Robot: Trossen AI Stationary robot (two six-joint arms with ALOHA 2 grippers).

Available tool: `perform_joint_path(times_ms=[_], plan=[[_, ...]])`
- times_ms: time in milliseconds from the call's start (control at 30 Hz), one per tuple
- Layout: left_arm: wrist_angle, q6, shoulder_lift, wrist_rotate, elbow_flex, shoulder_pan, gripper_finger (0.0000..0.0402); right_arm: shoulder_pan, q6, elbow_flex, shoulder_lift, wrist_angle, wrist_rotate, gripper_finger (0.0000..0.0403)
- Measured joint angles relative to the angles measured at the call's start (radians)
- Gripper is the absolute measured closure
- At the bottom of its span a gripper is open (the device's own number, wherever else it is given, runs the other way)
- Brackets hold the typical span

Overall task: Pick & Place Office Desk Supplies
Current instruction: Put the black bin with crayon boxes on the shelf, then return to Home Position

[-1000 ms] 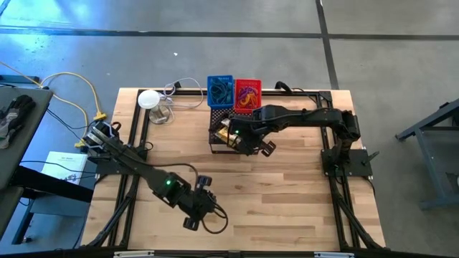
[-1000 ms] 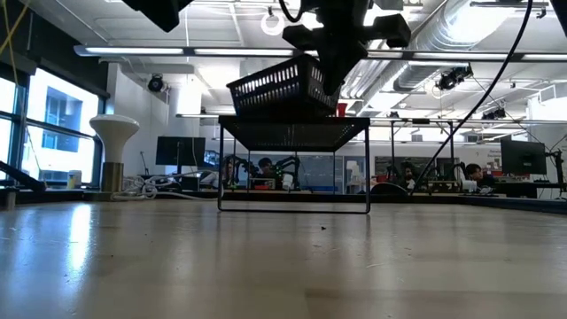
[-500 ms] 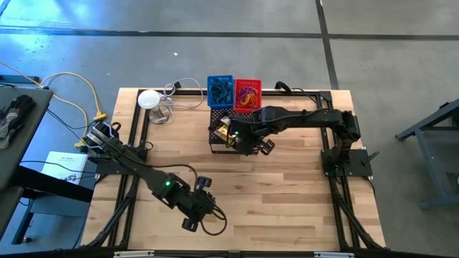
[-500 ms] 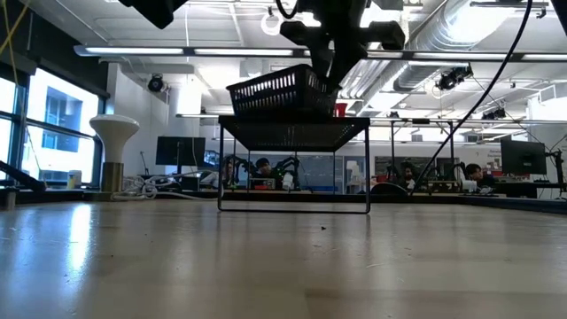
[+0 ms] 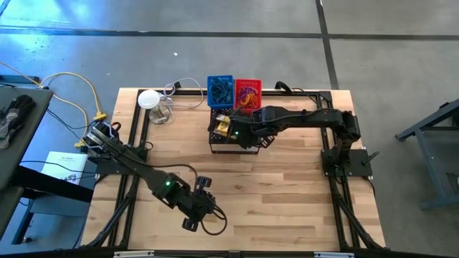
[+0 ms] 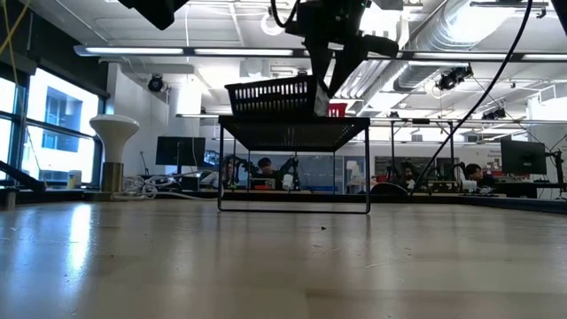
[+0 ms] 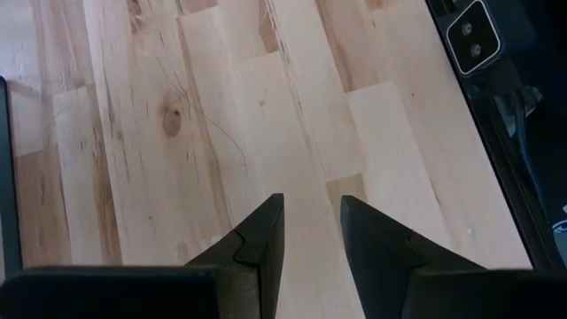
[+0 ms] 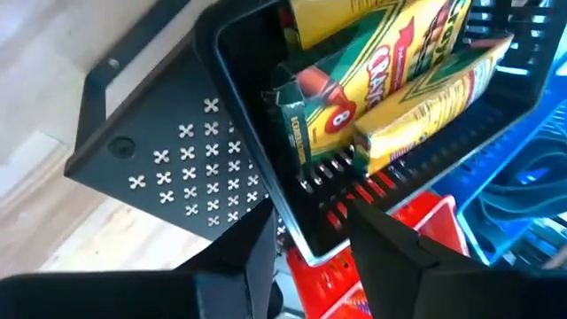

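The black basket [image 8: 266, 168] sits on a perforated stand [image 8: 177, 159] at the counter's [image 5: 287, 193] 12 o'clock, holding yellow-and-green crayon boxes [image 8: 390, 80]. The right claw [image 8: 310, 235] hovers at the basket's rim, fingers apart, gripping nothing; the crayons lie just ahead of it. Red bin [image 5: 247, 94] and blue bin [image 5: 220, 91] stand behind. The left claw [image 7: 310, 221] waits at 7 o'clock, fingers apart and empty.
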Motion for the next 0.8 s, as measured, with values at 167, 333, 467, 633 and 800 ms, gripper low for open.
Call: perform_joint_path(times_ms=[167, 333, 467, 633, 800], plan=[[0.000, 0.003, 0.000, 0.000, 0.000, 0.000, 0.0295, 0.018, 0.030, 0.000, 0.000, -0.021, 0.099, 0.0278], [-0.002, 0.002, 0.000, 0.000, 0.000, 0.000, 0.0295, 0.028, 0.114, 0.000, 0.000, -0.062, 0.176, 0.0278], [-0.003, 0.001, 0.000, 0.002, 0.000, 0.000, 0.0295, 0.039, 0.190, 0.000, 0.000, -0.138, 0.231, 0.0279], [-0.005, -0.001, 0.000, 0.019, 0.000, 0.000, 0.0295, 0.044, 0.320, 0.000, -0.033, -0.264, 0.264, 0.0279], [-0.014, -0.032, 0.000, 0.020, 0.000, 0.001, 0.0295, 0.049, 0.504, -0.001, -0.127, -0.342, 0.227, 0.0279]])
